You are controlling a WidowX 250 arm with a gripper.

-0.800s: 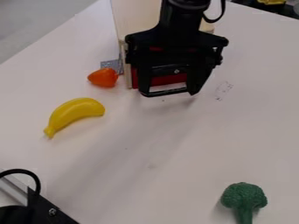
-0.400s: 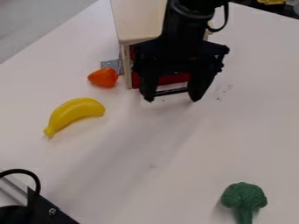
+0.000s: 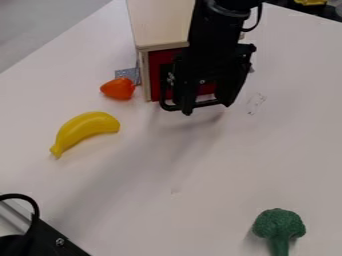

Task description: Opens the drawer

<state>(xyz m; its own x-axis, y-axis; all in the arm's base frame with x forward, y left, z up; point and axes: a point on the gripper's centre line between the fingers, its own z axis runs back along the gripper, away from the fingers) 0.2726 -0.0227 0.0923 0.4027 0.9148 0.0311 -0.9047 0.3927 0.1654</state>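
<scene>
The black gripper point(image 3: 208, 108) hangs at the upper middle, in front of a wooden box point(image 3: 157, 25). Its two fingers are apart and point down, so it is open. The box's red drawer front point(image 3: 155, 65) shows to the left of the gripper and between its fingers; the rest is hidden. A black handle point(image 3: 168, 106) stands out low on the drawer, its left end past the left finger and its bar crossing near both fingertips. Whether the fingers touch the handle, I cannot tell. The drawer looks closed against the box.
An orange toy point(image 3: 118, 88) lies just left of the box, beside a silvery patch point(image 3: 127, 74). A yellow banana point(image 3: 84, 131) is at the left, green broccoli point(image 3: 279, 225) at the lower right. Black hardware point(image 3: 50, 240) fills the lower left corner of the table point(image 3: 174, 165).
The gripper has shifted right and turned a little, its fingertips now closer together in view. More of the box top and red front has come into sight. The drawer has not visibly moved.
</scene>
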